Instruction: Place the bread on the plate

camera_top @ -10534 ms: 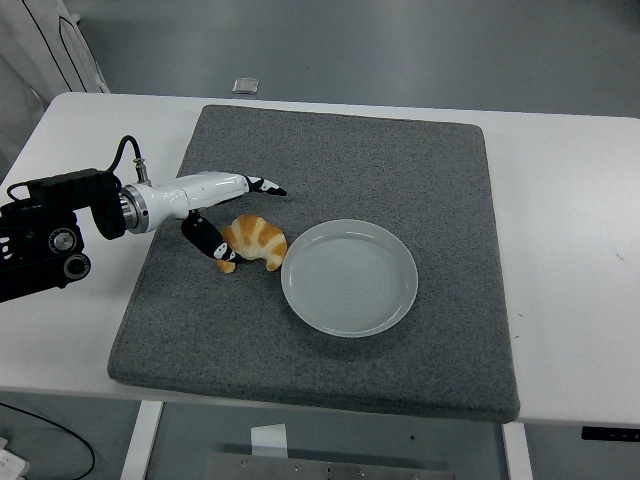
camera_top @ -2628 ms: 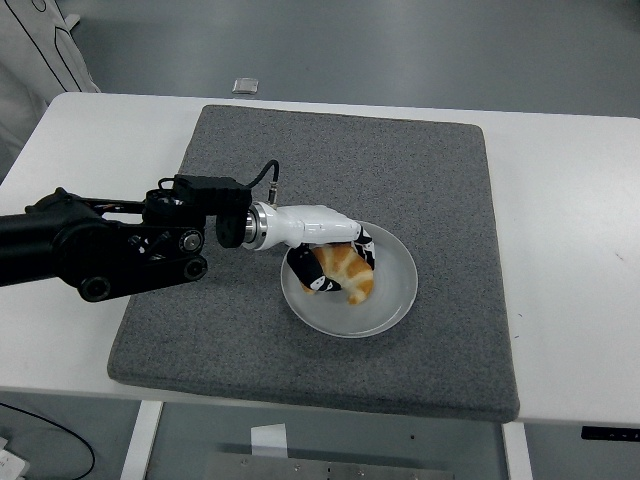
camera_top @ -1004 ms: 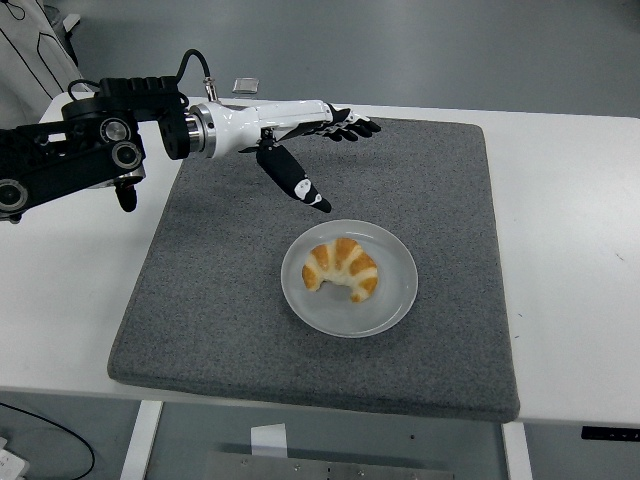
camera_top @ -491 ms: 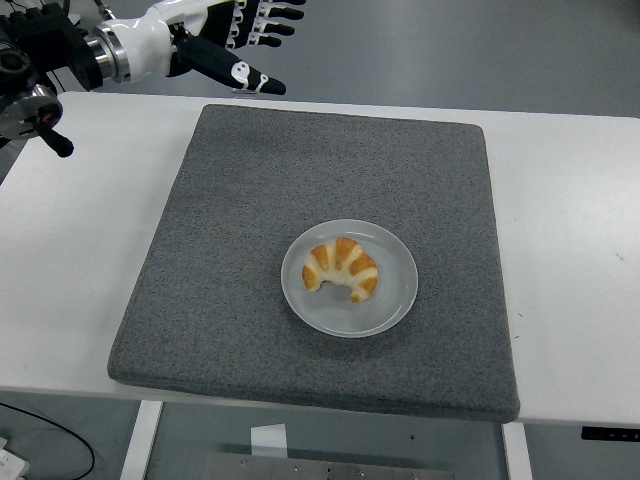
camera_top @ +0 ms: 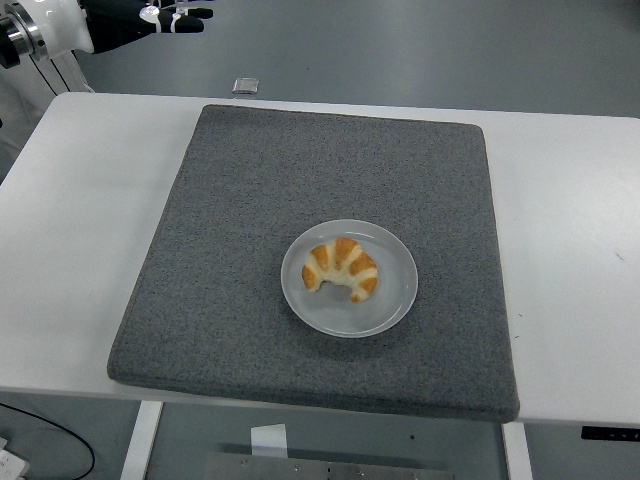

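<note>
Grey felt mat point(camera_top: 330, 180) covers the middle of the white worktop point(camera_top: 80, 220), and on it, a little near of centre, sits a pale round plate point(camera_top: 392, 300); the bread point(camera_top: 341, 267), a golden crescent with lighter stripes across its back, lies on the plate, slightly left of the plate's middle, its two ends pointing toward the near edge; nothing touches it; the left hand point(camera_top: 150, 17) shows only at the far left corner, well apart from the plate and off beyond the worktop's far edge, black fingers with white bands stretched out flat to the right and holding nothing, a white forearm cuff behind it at the frame's edge; a small grey square object point(camera_top: 245, 86) lies on the floor just past the worktop's far edge, near the mat's far left corner
</note>
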`<state>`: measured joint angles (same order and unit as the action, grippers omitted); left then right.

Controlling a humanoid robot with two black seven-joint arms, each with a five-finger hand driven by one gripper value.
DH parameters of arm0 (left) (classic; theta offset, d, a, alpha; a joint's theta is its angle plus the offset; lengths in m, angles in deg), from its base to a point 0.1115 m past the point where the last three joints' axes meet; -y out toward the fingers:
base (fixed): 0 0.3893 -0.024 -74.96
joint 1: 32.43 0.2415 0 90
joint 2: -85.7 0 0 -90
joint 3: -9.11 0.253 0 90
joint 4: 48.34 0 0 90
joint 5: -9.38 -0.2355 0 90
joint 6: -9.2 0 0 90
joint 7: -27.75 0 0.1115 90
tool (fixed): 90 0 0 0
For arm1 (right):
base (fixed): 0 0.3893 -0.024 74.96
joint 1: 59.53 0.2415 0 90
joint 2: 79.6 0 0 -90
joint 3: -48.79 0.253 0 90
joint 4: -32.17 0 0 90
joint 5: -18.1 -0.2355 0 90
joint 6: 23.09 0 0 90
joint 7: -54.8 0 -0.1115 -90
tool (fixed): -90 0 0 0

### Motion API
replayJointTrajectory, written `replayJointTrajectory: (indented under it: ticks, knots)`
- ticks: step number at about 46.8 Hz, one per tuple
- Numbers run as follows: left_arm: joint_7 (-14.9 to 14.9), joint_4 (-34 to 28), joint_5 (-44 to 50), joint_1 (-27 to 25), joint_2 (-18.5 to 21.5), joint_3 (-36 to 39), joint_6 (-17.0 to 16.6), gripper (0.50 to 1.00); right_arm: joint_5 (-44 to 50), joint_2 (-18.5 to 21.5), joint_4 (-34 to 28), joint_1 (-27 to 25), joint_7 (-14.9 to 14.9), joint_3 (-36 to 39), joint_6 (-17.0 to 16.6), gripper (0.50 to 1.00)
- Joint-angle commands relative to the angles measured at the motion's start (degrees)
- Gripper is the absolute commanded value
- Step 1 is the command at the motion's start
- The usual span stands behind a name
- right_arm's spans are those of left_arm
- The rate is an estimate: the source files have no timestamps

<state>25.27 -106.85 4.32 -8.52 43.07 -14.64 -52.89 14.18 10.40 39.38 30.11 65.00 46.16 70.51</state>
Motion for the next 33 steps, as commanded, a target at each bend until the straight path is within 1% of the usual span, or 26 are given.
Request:
replayJointTrajectory:
  ticks: [1, 7, 14, 18, 24, 28, 33]
  knots:
    - [1.07, 2.17, 2.50, 0.79, 0.09, 0.19, 1.27, 0.999, 0.05, 0.00, 0.00, 0.01, -0.01, 0.00, 0.00, 0.932]
    - [3.27, 4.63, 7.59, 2.10, 0.18, 0.10, 3.12, 0.999, -0.04, 0.00, 0.00, 0.01, -0.01, 0.00, 0.00, 0.932]
    - [3.53, 8.68, 11.99, 3.69, -0.35, 0.19, 5.23, 0.999, -0.04, 0.00, 0.00, 0.01, -0.01, 0.00, 0.00, 0.932]
    - [3.71, 9.12, 13.84, 5.00, -0.70, 0.19, 5.84, 0.996, -0.04, 0.00, 0.00, 0.01, -0.01, 0.00, 0.00, 0.932]
    - [3.80, 9.21, 14.54, 6.85, -0.88, 0.19, 5.84, 0.999, -0.04, 0.00, 0.00, 0.01, -0.01, 0.00, 0.00, 0.932]
    - [3.80, 9.91, 14.63, 8.26, -2.98, 0.19, 5.84, 0.999, -0.04, 0.00, 0.00, 0.01, -0.01, 0.00, 0.00, 0.932]
    - [3.80, 11.14, 14.63, 8.52, -5.01, 0.10, 5.84, 0.999, -0.04, 0.00, 0.00, 0.01, -0.01, 0.00, 0.00, 0.932]
